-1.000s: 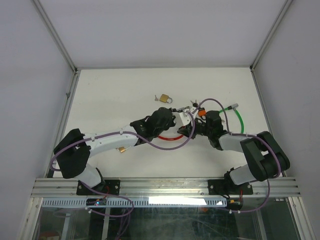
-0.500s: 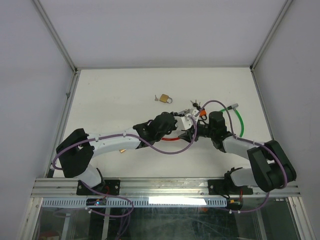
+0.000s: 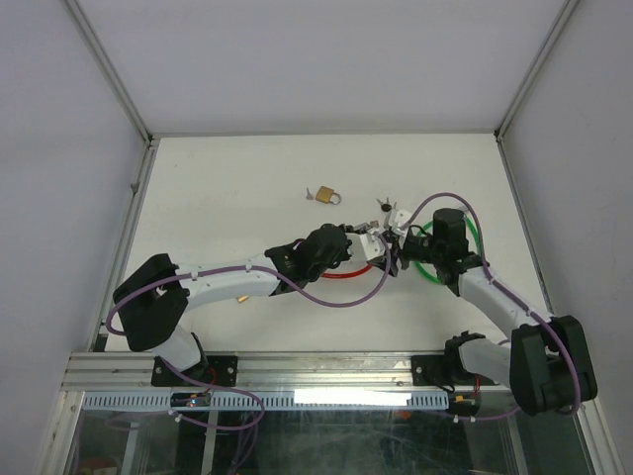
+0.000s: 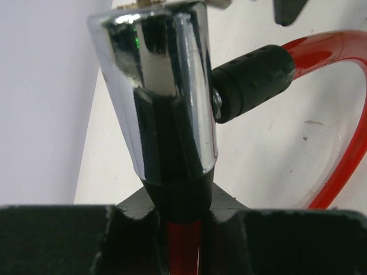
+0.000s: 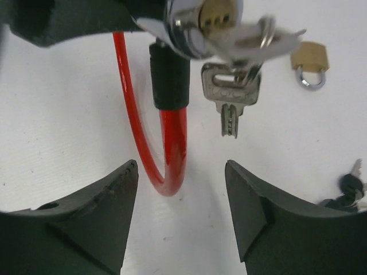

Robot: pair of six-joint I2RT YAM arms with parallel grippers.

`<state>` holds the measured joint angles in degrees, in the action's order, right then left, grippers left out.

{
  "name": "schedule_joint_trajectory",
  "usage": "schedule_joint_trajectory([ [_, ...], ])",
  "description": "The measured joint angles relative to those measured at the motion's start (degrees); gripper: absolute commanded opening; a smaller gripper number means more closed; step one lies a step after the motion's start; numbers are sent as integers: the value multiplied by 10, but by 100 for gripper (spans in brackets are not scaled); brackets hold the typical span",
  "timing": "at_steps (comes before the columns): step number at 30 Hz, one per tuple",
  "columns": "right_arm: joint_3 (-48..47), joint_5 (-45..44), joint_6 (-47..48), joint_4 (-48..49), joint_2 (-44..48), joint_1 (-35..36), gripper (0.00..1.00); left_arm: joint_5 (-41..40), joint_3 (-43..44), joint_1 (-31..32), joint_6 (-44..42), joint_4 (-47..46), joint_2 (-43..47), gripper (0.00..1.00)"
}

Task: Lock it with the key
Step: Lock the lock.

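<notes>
One key (image 5: 252,41) left in lock (image 5: 184,26); right gripper (image 5: 181,172) withdrawn

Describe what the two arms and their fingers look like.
Both the left arm and right arm have white tube-like links joined by bulky black joint housings. A purple cable loops loosely along each. The fingers are matte black, broad and wedge-shaped, tapering to blunt tips.
</notes>
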<state>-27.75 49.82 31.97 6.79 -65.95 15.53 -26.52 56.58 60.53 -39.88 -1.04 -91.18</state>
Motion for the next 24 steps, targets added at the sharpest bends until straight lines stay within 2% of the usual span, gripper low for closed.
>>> schedule_joint_trajectory([
  [8, -38, 32, 83, -102, 12, -37, 64, 1, 0, -2, 0, 0, 0, 0],
  [15, -94, 64, 87, -199, 18, -135, 64, 11, -3, -2, -3, -3, 0, 0],
  [20, -198, 85, 20, -286, 35, -171, 62, 16, -13, -2, -15, -12, 2, 0],
  [24, -295, 135, -112, -329, 25, -173, 56, 21, -23, -2, -22, -21, 8, 0],
])
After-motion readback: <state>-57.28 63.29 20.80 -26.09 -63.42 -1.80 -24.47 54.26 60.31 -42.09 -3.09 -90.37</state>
